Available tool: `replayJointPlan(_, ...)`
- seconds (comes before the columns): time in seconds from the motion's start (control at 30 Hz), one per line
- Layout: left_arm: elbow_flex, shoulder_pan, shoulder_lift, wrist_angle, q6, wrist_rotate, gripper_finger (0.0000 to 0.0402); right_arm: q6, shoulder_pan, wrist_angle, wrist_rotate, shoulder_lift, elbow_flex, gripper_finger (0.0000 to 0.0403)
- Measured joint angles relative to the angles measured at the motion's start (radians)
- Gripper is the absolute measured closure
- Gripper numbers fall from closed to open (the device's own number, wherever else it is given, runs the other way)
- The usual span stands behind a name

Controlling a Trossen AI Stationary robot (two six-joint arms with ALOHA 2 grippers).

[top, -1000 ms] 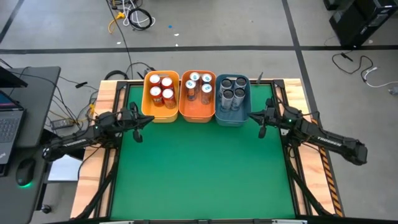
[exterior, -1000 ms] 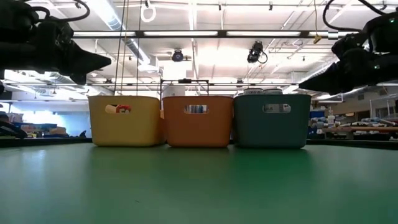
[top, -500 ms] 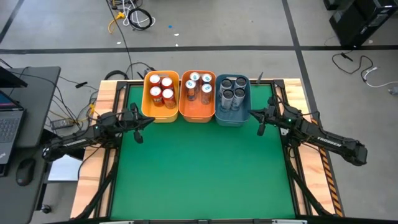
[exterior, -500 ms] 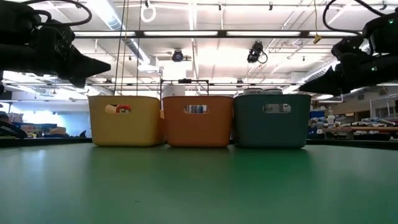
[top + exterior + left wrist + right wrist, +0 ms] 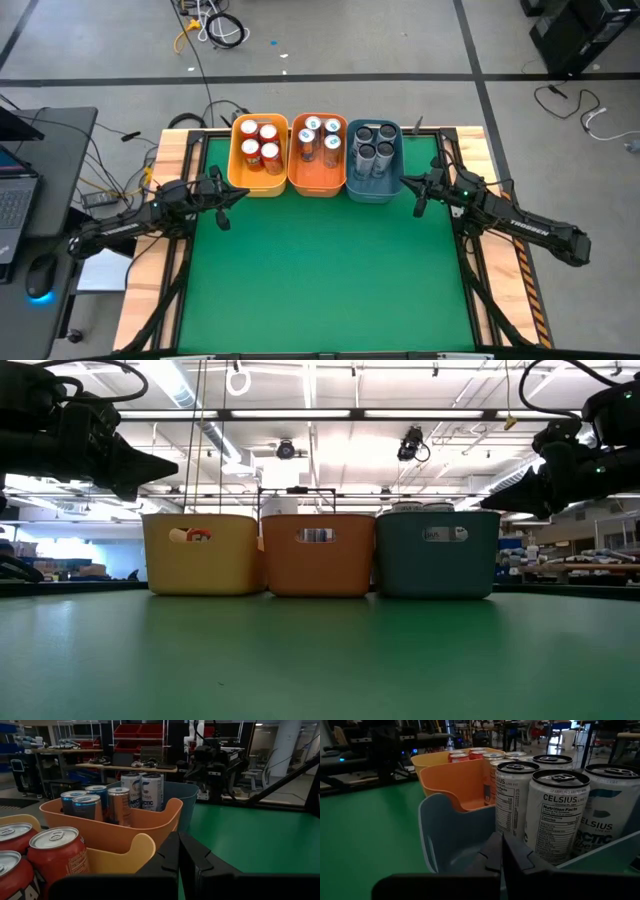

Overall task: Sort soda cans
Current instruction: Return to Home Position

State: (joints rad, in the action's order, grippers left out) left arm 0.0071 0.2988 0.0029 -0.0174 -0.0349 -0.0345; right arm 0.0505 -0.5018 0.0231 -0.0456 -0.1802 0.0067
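Note:
All the soda cans stand upright in three bins at the table's far edge. The red cans point(image 5: 260, 145) are in the yellow bin point(image 5: 236, 165). Cans with bluish tops point(image 5: 82, 805) fill the orange bin point(image 5: 317, 184). White cans with blue marks point(image 5: 555, 820) stand in the blue bin point(image 5: 374, 193). My left gripper point(image 5: 228, 196) hovers shut at the yellow bin's near left corner and shows in its own wrist view point(image 5: 178, 851). My right gripper point(image 5: 412, 190) hovers shut beside the blue bin's right wall and shows in its wrist view point(image 5: 501, 851). Neither touches anything.
The green mat point(image 5: 320, 270) stretches bare from the bins to the near edge. Wooden side rails point(image 5: 170, 250) frame the table. A desk with a laptop point(image 5: 15, 200) and mouse stands left of the table. Cables lie on the floor beyond the far edge.
My right gripper has shifted a little beside the blue bin. Bins and cans have not moved.

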Motion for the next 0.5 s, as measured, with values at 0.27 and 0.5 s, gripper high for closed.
replayJointPlan(0.27,0.0,0.0,0.0,0.0,0.0,0.0,0.0398,0.0,0.0,0.001,0.0,0.0,0.0,0.04)
replayJointPlan(0.5,0.0,0.0,0.0,0.0,0.0,0.0,0.0398,-0.001,0.0,0.001,0.0,0.0,0.0,0.04)
